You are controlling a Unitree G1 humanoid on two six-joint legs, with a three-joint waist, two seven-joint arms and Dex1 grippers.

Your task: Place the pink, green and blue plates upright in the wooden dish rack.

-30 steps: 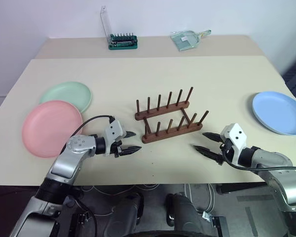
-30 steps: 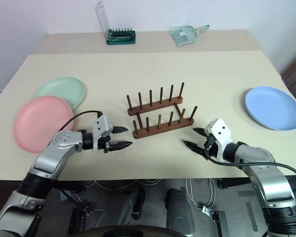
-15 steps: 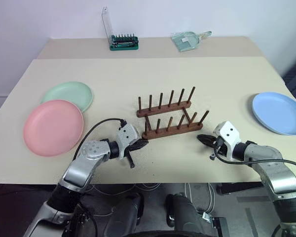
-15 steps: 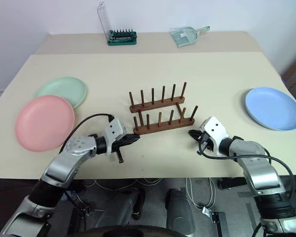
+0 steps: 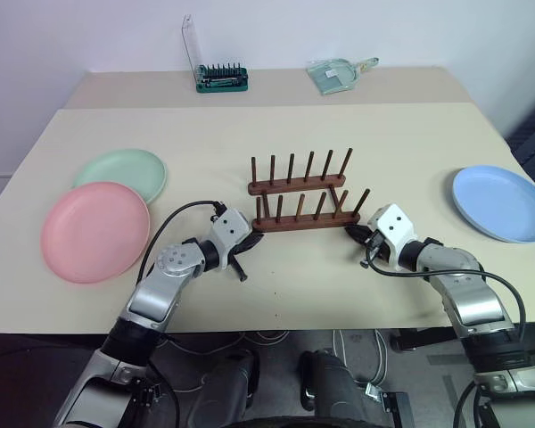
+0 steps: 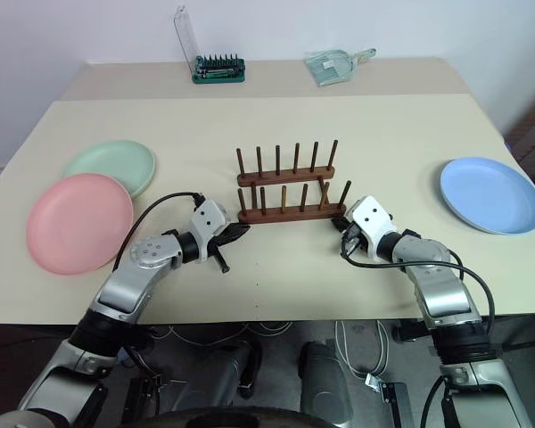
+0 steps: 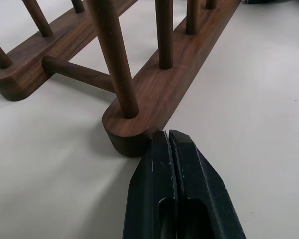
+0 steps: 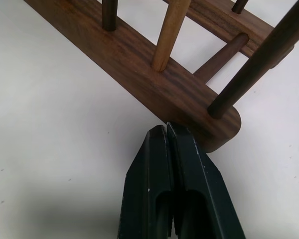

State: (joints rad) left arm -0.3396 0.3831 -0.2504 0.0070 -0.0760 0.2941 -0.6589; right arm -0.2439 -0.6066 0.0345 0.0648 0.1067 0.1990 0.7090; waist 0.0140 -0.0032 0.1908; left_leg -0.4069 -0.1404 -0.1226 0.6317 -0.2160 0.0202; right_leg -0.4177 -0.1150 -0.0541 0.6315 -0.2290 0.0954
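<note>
The wooden dish rack (image 5: 301, 203) stands empty at the table's middle, its bars running left to right. My left gripper (image 5: 244, 243) is shut, and its tip touches the left end of the near bar (image 7: 139, 127). My right gripper (image 5: 356, 234) is shut too, its tip against the right end of the same bar (image 8: 217, 130). The pink plate (image 5: 95, 231) lies flat at the left. Just behind it lies the green plate (image 5: 123, 171), with the pink rim over its near edge. The blue plate (image 5: 502, 202) lies flat at the far right.
A green-based case of screwdriver bits (image 5: 221, 78) with its clear lid raised stands at the back. A clear plastic scoop (image 5: 339, 71) lies to its right. The table's front edge (image 5: 276, 326) runs close below both arms.
Both grippers have gone from open to shut and moved inward to the ends of the rack's near bar. The rack, slanted before, now lies square to the table's front edge.
</note>
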